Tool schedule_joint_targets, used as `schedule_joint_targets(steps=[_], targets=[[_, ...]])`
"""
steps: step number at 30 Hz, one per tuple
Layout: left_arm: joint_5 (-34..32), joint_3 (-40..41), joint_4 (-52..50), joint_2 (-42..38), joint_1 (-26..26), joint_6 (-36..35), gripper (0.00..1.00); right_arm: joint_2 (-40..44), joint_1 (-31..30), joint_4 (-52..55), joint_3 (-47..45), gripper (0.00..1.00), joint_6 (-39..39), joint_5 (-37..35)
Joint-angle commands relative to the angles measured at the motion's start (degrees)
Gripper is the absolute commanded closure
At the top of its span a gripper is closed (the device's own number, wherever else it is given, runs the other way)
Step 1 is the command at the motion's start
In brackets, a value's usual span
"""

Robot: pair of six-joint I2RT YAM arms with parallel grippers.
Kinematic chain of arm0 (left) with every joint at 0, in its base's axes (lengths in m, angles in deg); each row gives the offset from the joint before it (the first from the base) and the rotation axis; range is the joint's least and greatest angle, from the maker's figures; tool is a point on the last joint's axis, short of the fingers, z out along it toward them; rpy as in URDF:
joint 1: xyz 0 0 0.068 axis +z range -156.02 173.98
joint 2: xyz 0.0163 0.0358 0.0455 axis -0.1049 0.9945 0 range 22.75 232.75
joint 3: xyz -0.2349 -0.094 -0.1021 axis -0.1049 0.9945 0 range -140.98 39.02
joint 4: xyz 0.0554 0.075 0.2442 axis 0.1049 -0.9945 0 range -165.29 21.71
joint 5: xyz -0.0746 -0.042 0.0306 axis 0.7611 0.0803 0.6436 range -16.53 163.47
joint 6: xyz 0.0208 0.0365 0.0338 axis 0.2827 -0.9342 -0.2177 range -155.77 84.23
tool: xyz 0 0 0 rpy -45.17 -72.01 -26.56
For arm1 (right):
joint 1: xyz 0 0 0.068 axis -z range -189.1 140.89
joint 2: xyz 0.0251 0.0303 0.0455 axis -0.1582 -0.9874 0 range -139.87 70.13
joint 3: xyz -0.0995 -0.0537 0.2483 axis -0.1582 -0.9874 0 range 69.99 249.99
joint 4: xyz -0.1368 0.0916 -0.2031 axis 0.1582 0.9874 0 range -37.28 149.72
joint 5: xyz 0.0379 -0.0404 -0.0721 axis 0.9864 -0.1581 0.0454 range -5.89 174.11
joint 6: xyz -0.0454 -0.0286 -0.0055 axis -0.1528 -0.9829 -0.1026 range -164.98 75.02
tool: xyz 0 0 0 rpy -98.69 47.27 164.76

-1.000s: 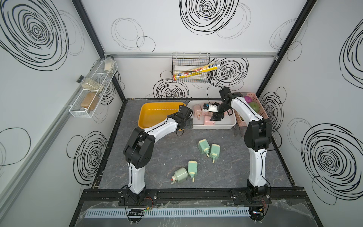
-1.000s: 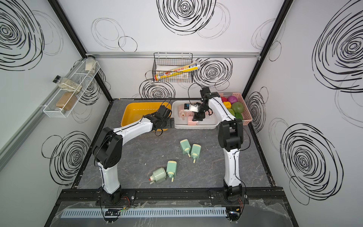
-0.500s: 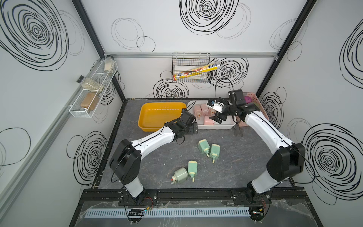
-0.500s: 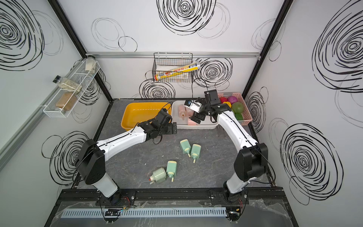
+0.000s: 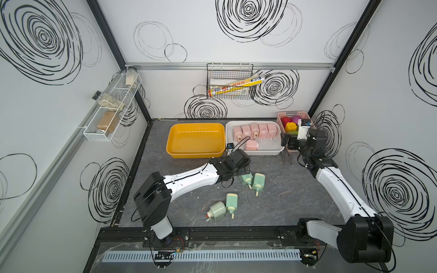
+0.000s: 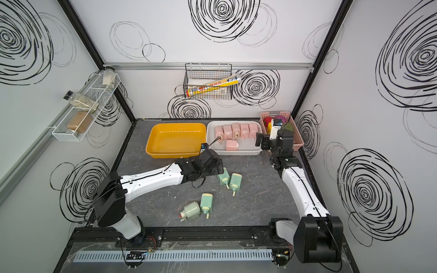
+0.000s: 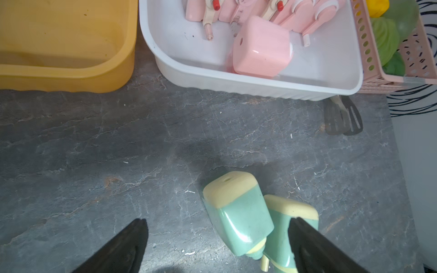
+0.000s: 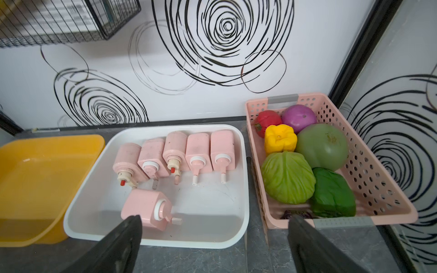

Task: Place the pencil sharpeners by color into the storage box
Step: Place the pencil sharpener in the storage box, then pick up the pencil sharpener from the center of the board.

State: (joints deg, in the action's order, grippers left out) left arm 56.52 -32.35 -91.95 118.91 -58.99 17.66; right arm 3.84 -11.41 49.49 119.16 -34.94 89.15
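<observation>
**Pinks boxed, four greens waiting on the tabletop**

All six pink sharpeners (image 5: 254, 130) lie in the white tray (image 5: 255, 154), five in a row along its far side and one alone nearer the front. The yellow tray (image 5: 194, 154) beside it holds nothing. The four green sharpeners (image 5: 259, 180) lie on the tabletop (image 5: 295, 189) in two touching pairs.

The left gripper (image 7: 216, 222) hangs over the pair nearer the trays, its jaws spread wide and empty. The right gripper (image 8: 214, 218) sits by the front rim of the white tray, next to the pink basket (image 8: 354, 219), also wide and empty.

The sharpeners look like hard, light plastic with glossy sides (likely a little slippery). The best hold is probably across the flat faces of the body. The cream neck and thin crank stub would likely twist or slip out.

Because each pair touches, one jaw has to slide in between the neighbours, and a careless close could nudge the second one away.

In the left wrist view one jaw overlaps the second sharpener, so I cannot tell whether it touches it or clears it. The stub of that second sharpener is cut off at the picture's edge. In both top views the wrist covers part of the nearest green one, and the height of the jaws above the tabletop is unclear.
</observation>
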Motion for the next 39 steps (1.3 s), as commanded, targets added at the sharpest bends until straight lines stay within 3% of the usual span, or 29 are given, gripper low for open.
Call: schedule_joint_targets(steps=[1, 6, 12, 16, 26, 39], targets=[[-2.8, -3.0, -0.6, 3.0, -1.1, 2.7, 0.01, 1.0, 2.1, -7.8, -1.2, 0.0, 10.4, 2.7], [-3.8, -7.1, -2.5, 7.2, -3.6, 3.4, 0.01, 0.4, 3.8, -0.6, 2.4, 0.0, 10.0, 5.2], [-7.2, -10.6, -7.4, 11.9, -4.6, 8.7, 0.01, 4.2, 3.7, 1.1, 0.9, 0.0, 10.2, 1.1], [-10.3, -13.3, -11.3, 14.5, -5.7, 12.0, 0.01, 6.3, 3.7, 2.1, -0.9, 0.0, 8.3, 4.3], [-9.5, -17.3, -11.6, 19.7, -6.0, 13.6, 0.0, 9.9, 3.6, 5.4, -1.9, 0.0, 6.2, 8.7], [-12.0, -18.0, -11.6, 21.4, -7.7, 15.6, 0.11, 10.9, 3.4, 5.0, -2.9, 0.0, 3.6, 10.7]])
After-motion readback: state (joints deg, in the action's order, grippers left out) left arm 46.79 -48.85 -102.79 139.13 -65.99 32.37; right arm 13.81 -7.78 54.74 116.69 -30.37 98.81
